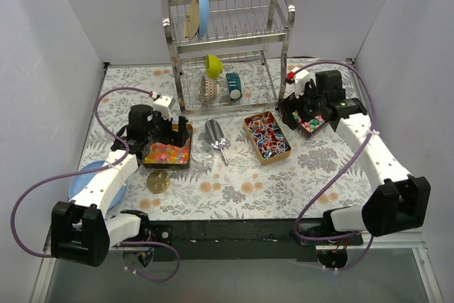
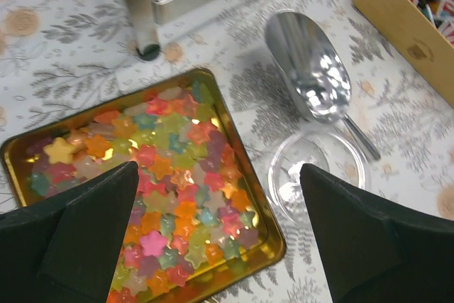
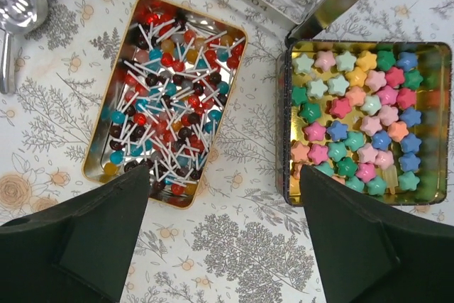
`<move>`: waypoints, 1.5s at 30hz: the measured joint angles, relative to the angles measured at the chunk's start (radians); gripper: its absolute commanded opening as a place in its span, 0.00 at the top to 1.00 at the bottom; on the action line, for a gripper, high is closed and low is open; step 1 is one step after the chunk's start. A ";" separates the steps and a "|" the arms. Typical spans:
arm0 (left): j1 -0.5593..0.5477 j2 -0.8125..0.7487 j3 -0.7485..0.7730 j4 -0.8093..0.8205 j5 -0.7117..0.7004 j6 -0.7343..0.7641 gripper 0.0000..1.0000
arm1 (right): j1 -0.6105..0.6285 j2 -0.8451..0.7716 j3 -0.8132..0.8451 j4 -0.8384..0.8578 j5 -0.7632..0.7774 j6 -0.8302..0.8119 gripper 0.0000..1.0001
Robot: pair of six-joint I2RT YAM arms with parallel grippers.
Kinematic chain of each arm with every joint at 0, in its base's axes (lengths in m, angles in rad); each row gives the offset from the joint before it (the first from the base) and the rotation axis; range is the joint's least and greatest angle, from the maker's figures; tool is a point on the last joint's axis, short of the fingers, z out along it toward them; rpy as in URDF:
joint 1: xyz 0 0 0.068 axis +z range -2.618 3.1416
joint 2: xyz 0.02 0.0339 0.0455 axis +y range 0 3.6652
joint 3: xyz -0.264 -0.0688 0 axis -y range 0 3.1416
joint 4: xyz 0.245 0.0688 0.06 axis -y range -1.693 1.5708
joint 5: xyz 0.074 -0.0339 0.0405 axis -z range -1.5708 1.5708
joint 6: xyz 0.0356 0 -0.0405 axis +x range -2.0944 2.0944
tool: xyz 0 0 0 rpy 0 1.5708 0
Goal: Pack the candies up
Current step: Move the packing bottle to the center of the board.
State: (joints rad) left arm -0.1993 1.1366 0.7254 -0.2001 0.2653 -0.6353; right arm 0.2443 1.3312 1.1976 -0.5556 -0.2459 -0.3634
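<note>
The candies lie in three open tins. Translucent star gummies (image 2: 163, 168) fill a gold tin (image 1: 167, 154) on the left. My left gripper (image 2: 218, 168) hovers over that tin's right edge, open, with nothing between its fingers. Small round lollipops (image 3: 167, 90) on white sticks fill the middle tin (image 1: 267, 136). Pastel star candies (image 3: 362, 118) sit in rows in the right tin (image 1: 310, 124). My right gripper (image 3: 224, 170) hangs open above the bare cloth between these two tins, holding nothing.
A metal scoop (image 2: 312, 76) lies beside a clear glass dish (image 2: 316, 172), just right of the left tin. A flat gold disc (image 1: 158, 182) and a blue plate (image 1: 81, 179) lie near the front left. A dish rack (image 1: 227, 40) stands at the back.
</note>
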 measured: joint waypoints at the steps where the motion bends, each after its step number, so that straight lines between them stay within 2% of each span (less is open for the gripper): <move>1: 0.000 0.000 0.007 -0.027 0.030 0.017 0.02 | 0.000 0.012 0.002 0.001 -0.002 -0.004 0.13; 5: 0.000 0.012 0.028 -0.109 0.115 0.063 0.02 | 0.000 0.078 0.019 -0.016 -0.011 -0.038 0.22; 10: -0.024 0.051 0.037 -0.161 0.185 0.114 0.02 | 0.011 0.117 0.026 -0.060 -0.029 -0.118 0.22; 16: -0.162 0.141 0.052 -0.201 0.205 0.199 0.04 | 0.031 0.116 0.026 -0.109 -0.071 -0.167 0.21; 21: -0.209 0.185 0.096 -0.200 0.124 0.243 0.24 | 0.032 0.095 0.012 -0.116 -0.077 -0.154 0.21; 22: -0.214 0.197 0.113 -0.200 0.110 0.254 0.33 | 0.032 0.082 0.003 -0.114 -0.079 -0.148 0.21; 25: -0.220 0.245 0.174 -0.220 0.101 0.287 0.37 | 0.032 0.038 -0.024 -0.119 -0.082 -0.137 0.21; 28: -0.222 0.264 0.209 -0.249 0.130 0.323 0.53 | 0.032 0.012 -0.035 -0.122 -0.082 -0.136 0.21; 29: -0.224 0.260 0.211 -0.265 0.154 0.343 0.70 | 0.032 0.009 -0.035 -0.121 -0.082 -0.136 0.21; 33: -0.263 0.261 0.211 -0.302 0.167 0.355 0.97 | 0.032 0.006 -0.035 -0.121 -0.082 -0.135 0.21; 37: -0.306 0.296 0.210 -0.309 0.123 0.322 1.00 | 0.032 0.006 -0.035 -0.119 -0.082 -0.127 0.21; 45: -0.316 0.389 0.210 -0.310 0.029 0.302 1.00 | 0.032 0.006 -0.045 -0.115 -0.088 -0.111 0.21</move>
State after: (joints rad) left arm -0.5156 1.5253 0.9356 -0.5098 0.2943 -0.3332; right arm 0.2764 1.3376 1.1526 -0.6708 -0.3336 -0.4747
